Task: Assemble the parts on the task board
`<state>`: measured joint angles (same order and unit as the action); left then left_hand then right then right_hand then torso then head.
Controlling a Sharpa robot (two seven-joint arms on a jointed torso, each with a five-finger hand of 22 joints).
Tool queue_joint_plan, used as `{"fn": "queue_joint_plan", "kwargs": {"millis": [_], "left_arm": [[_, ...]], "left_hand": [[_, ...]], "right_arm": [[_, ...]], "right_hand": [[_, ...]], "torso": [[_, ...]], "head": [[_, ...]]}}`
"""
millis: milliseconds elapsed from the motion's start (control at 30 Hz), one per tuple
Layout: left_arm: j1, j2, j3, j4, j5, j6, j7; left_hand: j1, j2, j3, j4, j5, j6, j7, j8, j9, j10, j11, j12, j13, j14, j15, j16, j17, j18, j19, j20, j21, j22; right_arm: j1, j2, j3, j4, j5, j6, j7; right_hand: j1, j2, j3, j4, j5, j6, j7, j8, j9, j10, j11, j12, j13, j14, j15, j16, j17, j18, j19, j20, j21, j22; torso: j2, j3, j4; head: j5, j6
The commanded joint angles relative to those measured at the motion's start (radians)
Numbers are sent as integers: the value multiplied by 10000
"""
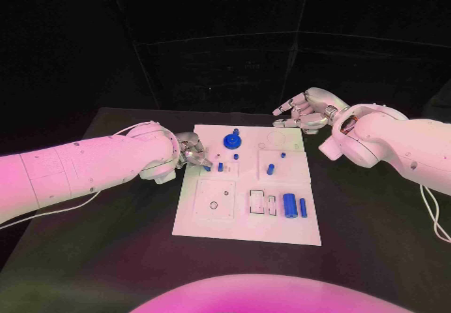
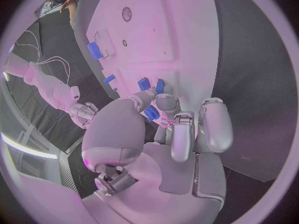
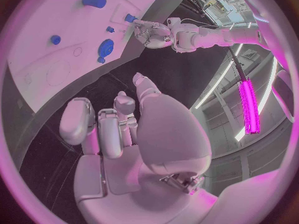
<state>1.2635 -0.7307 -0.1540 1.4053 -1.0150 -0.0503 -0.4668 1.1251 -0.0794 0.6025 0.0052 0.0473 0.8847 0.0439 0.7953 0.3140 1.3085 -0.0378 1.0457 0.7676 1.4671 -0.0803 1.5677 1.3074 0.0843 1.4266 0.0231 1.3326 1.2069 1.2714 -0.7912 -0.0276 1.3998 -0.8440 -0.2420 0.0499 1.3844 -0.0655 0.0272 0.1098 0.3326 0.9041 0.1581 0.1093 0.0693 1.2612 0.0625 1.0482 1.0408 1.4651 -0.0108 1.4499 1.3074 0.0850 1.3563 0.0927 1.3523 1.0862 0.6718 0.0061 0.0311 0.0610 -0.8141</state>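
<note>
— Two hands: what do they hold?
— On the left hand (image 1: 191, 151), at the task board (image 1: 246, 225)'s left edge, fingertips (image 2: 163, 104) pinch a small blue part (image 2: 151, 113), plain from its wrist, half hidden from the head. Right hand (image 1: 305, 109) hovers beyond the board's far right corner, fingers curled on nothing.
— Any writing?
— None legible. A blue cylinder (image 1: 290, 205) lies near the right edge.

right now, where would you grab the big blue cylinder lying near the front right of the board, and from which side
Grip the big blue cylinder across its round sides at mid-length, coming straight down from above. It lies flat on the task board with its long axis running front to back, so fingers can likely close from left and right. A thinner blue piece lies close on its right, so that side looks tight. The right hand hovers beyond the board's far edge.
</note>
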Motion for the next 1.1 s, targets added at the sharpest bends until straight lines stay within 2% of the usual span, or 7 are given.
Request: {"fn": "queue_joint_plan", "kwargs": {"millis": [33, 267, 833, 967, 1100], "left_arm": [[-35, 65, -30, -45, 213, 245, -142], [-32, 176, -29, -202, 242, 266, -211], [-30, 278, -29, -370, 305, 396, -400], [-28, 293, -28, -428, 315, 358, -432], [-27, 307, -28, -498, 372, 339, -488]], "left_hand": [[-164, -49, 525, -512, 29, 201, -118, 82, 11, 78, 3, -25, 0, 1037, -81, 31, 2634, -78, 63, 5, 18, 9], [-328, -107, 288, -365, 26, 270, -160, 129, 26, 107, -29, -7, 10, 1037, -107, 31, 2634, -80, 70, -16, 23, 25], [-568, -257, -111, -202, 28, 405, -234, 200, 56, 169, -90, 79, 114, 1037, -159, 31, 2634, -92, 102, -63, 62, 98], [-805, -357, -399, -42, 25, 464, -234, 223, 68, 173, -89, 77, 98, 1037, -166, 31, 2634, -92, 101, -77, 55, 94], [-1053, -446, -976, 165, 22, 502, -226, 248, 86, 133, -87, 15, -11, 1037, -164, 31, 2634, -89, 85, -80, 22, 64]], "right_arm": [[19, 15, 6, 12, -13, 55, 78], [19, 20, 6, 19, -13, 45, 73], [19, 36, 6, 4, -13, 37, 81], [19, 42, 6, -2, -13, 31, 85], [19, 46, 6, -5, -13, 22, 91]], "right_hand": [[-11, 124, 1, -22, 49, -48, -7, 59, -1, -69, 29, 30, -11, 589, -15, -24, 650, 87, -28, 3, -56, -10], [-11, 124, 1, -22, 49, -48, -7, 59, -1, -69, 29, 30, -11, 589, -15, -24, 650, 87, -28, 3, -56, -10], [-11, 124, 1, -22, 49, -48, -7, 59, -1, -69, 29, 30, -11, 589, -15, -24, 650, 87, -28, 3, -56, -10], [-16, 134, 3, -18, 54, -50, -7, 61, -2, -80, 29, 19, -29, 585, -15, -36, 633, 89, -33, 3, -62, -22], [-17, 136, 3, -17, 54, -51, -7, 61, -2, -75, 29, 27, -21, 586, -15, -33, 639, 90, -34, 3, -64, -26]], "torso": [[-2, 3, 4], [-7, 13, -2], [-2, -5, 7], [0, -6, 8], [-4, -2, 6]], "head": [[14, -6], [27, 6], [9, -12], [14, -13], [13, -20]]}}
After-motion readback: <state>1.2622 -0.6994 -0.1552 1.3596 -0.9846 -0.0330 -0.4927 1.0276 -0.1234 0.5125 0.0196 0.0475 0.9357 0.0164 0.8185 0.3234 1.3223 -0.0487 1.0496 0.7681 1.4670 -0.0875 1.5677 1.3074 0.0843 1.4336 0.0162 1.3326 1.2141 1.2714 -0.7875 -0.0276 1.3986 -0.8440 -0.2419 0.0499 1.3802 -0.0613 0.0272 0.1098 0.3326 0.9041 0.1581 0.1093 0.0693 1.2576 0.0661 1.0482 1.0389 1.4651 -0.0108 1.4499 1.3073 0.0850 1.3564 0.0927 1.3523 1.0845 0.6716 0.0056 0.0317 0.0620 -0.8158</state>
